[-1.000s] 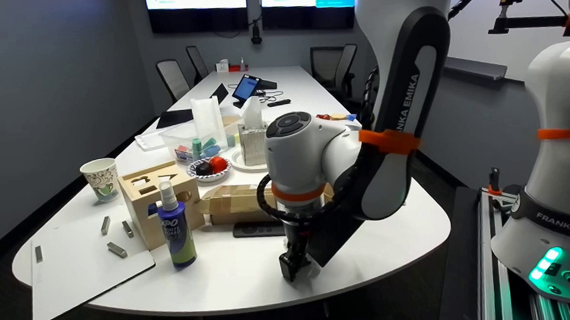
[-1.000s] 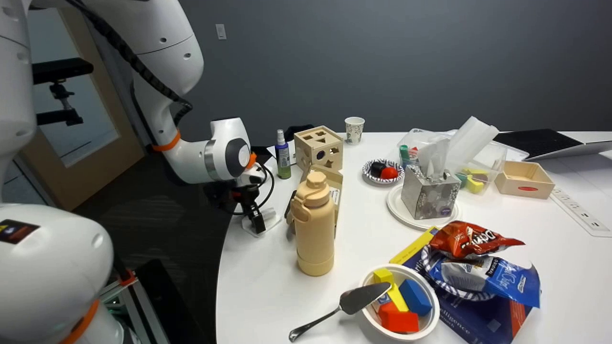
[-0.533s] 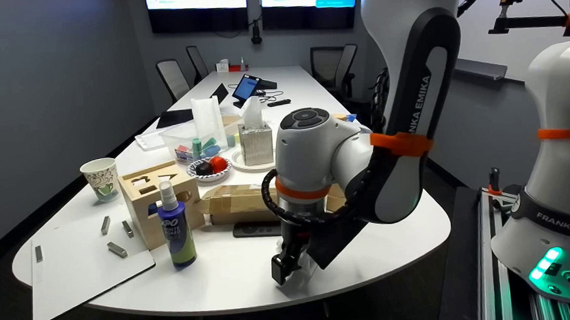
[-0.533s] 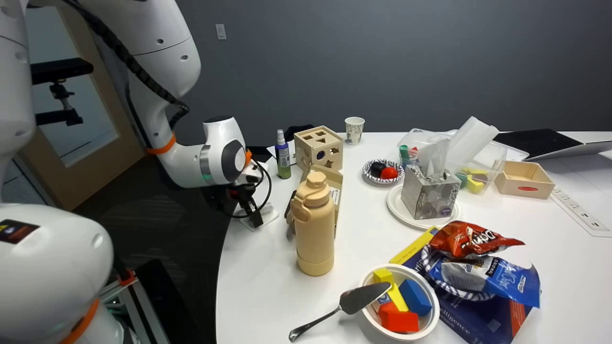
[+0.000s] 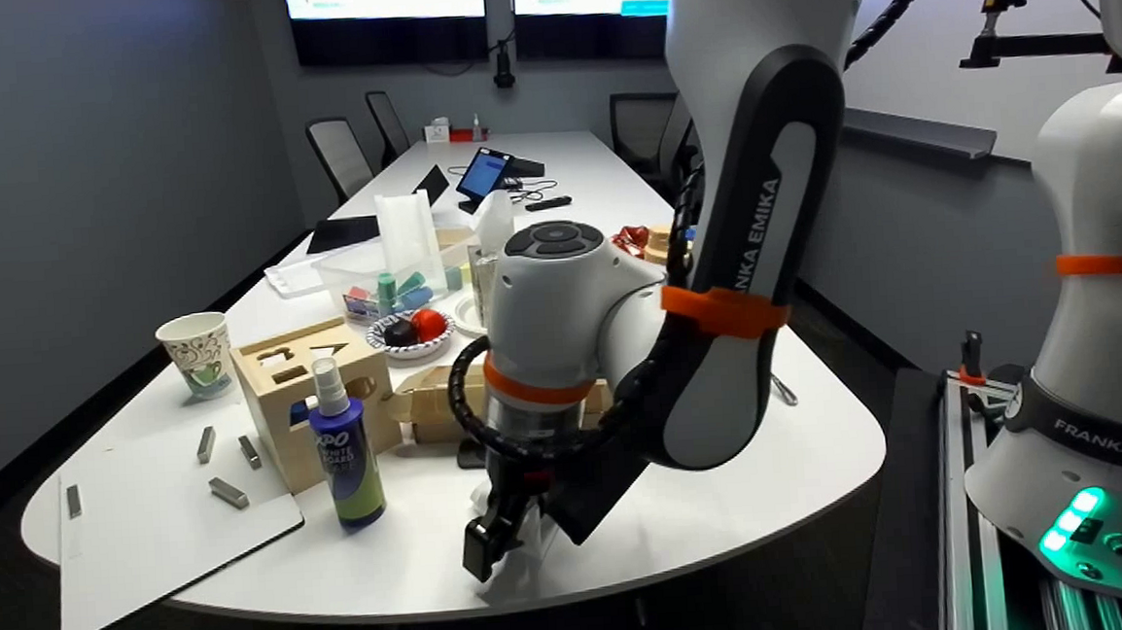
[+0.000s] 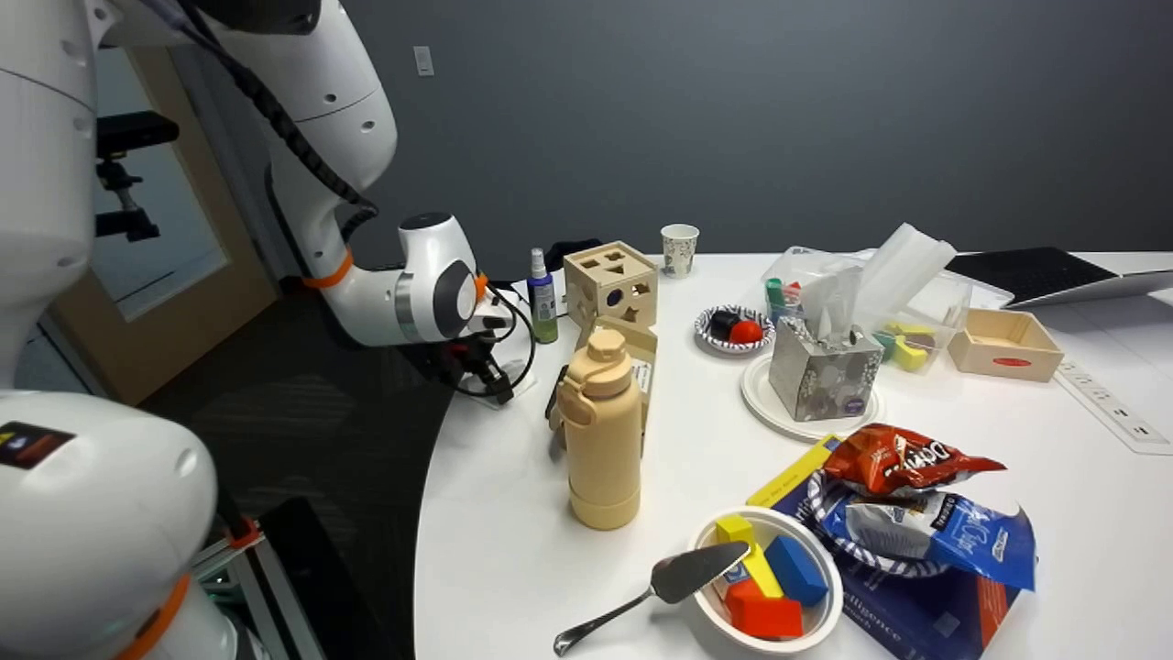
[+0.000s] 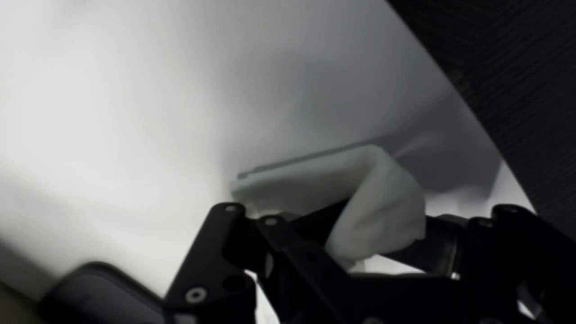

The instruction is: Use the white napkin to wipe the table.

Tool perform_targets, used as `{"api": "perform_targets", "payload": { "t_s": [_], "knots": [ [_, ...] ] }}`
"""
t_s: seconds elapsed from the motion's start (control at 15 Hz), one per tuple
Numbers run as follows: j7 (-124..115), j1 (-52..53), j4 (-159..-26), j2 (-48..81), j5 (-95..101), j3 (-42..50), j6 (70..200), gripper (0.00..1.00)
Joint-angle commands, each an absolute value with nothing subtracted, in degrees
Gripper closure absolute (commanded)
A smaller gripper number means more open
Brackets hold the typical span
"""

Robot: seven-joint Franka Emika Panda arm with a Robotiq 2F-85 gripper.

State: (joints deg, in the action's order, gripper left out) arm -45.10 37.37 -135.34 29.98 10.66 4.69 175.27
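White napkin (image 7: 382, 207), creased and folded over, is pinched in the gripper (image 7: 382, 234); from the wrist view I see it caught between the two sides, one flap bent over. Napkin sits low at the near end of the white table (image 5: 421, 567), close to the rim; whether all of it touches the top, can't tell. In an exterior view the arm (image 5: 560, 305) leans over from the right, gripper tilted, tip toward the near left. Left of it, apart: spray bottle (image 5: 348, 464), purple and green, upright. Just beyond, wooden shape cube (image 5: 275, 410); farther left, patterned paper cup (image 5: 199, 355). Flat white board (image 5: 161, 544) at the near left, sticking out past the table edge, small grey bars (image 5: 229, 492) on it. Cardboard box (image 5: 425, 401) on the far side of the gripper, partly hidden by the arm. In an exterior view a tan flask (image 6: 605, 440) stands upright, right of the gripper. Nearer: white bowl (image 6: 832, 594) with coloured blocks (image 6: 795, 568), cake server (image 6: 698, 573) with its blade over the left rim. Farther right, red and blue snack bags (image 6: 898, 463); beyond, a patterned tissue box (image 6: 820, 376) on a white plate (image 6: 759, 408).
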Motion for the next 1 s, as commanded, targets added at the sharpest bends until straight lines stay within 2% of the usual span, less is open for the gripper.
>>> {"api": "perform_targets", "payload": {
  "t_s": [0.0,0.33,0.93],
  "knots": [
    [-36.86,34.92,-127.02,35.81,6.15,0.14,173.48,1.00],
    [-29.70,33.86,-122.88,37.12,2.27,-3.42,170.22,1.00],
    [-42.92,45.40,-132.79,28.72,5.16,11.30,159.96,1.00]
  ]
}}
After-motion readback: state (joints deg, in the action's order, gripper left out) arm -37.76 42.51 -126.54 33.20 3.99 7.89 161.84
